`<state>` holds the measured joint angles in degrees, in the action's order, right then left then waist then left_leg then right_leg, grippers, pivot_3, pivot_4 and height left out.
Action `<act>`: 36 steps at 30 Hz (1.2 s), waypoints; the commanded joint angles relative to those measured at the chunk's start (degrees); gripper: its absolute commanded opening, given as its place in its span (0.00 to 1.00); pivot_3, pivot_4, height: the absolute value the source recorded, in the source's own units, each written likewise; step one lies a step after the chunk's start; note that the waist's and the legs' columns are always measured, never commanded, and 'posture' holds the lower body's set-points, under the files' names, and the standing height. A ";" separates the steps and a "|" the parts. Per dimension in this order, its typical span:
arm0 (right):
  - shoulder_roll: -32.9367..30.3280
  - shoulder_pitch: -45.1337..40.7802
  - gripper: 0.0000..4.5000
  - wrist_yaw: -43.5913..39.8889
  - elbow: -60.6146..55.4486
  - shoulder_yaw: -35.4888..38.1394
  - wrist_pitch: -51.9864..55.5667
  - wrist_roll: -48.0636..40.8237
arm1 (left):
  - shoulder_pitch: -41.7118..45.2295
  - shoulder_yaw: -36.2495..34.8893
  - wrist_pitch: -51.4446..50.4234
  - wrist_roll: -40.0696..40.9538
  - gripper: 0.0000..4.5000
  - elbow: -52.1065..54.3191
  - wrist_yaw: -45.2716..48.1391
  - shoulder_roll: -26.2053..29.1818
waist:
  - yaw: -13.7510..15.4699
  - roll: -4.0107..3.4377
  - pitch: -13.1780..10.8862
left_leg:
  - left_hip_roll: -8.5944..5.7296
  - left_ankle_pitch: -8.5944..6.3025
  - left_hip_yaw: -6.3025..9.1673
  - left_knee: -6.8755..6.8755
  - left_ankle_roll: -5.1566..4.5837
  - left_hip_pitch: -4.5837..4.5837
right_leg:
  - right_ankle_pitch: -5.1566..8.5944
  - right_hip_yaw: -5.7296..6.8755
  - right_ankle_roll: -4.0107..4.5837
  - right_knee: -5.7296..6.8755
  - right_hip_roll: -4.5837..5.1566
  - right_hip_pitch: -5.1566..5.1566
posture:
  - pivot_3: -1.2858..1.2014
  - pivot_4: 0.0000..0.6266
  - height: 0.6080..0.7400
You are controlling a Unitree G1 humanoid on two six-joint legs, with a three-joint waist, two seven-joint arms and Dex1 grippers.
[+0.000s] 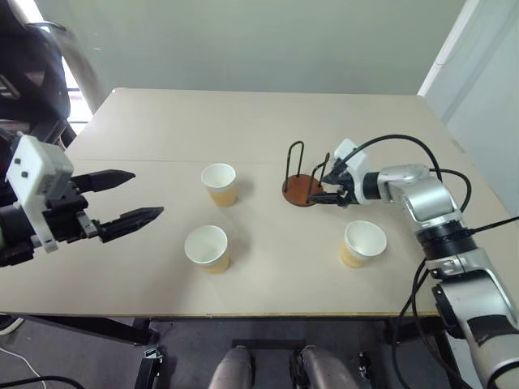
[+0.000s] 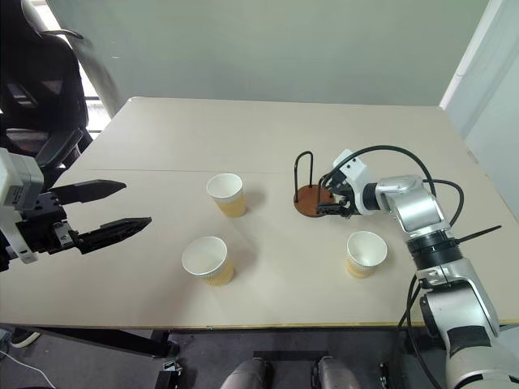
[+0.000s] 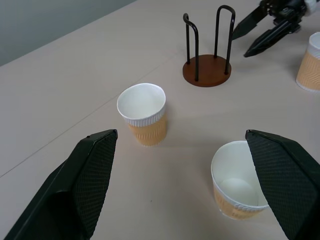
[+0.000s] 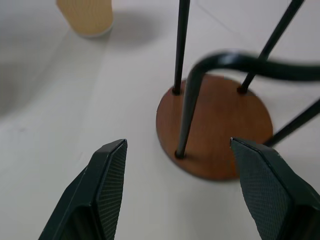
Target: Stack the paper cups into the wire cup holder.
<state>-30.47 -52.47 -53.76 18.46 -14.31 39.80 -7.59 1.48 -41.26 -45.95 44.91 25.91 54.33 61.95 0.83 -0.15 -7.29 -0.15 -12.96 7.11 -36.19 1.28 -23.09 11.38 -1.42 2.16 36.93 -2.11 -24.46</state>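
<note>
Standing empty near the middle of the counter point(image 1: 268, 121), the wire cup holder point(image 1: 302, 188) has the right hand point(image 1: 326, 187) just beside its base, fingers apart and holding nothing. Three paper cups sit upright: one point(image 1: 219, 184) left of the holder, one point(image 1: 207, 248) nearer, one point(image 1: 362, 243) under the right arm. The left hand point(image 1: 130, 198) hovers spread wide at the counter's left edge.
</note>
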 commanded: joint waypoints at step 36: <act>-7.72 9.33 0.01 -29.71 -26.15 -2.47 -6.89 -12.93 | 1.37 -0.55 0.94 -0.91 1.00 -0.85 -0.52 1.64 | -0.11 0.05 0.03 | 0.03 -0.08 -0.01 0.00 0.18 -0.05 | 0.05 0.06 0.08 -0.06 -0.06 0.05 | 0.52 0.24 1.00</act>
<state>-37.56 -43.25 -81.65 -4.13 -16.76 32.83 -18.47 1.96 -41.27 -45.91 44.35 24.86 53.61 62.45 0.72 -0.10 -7.26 -0.08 -13.03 7.10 -36.19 1.48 -23.06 11.44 -1.36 2.25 36.87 -2.21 -24.35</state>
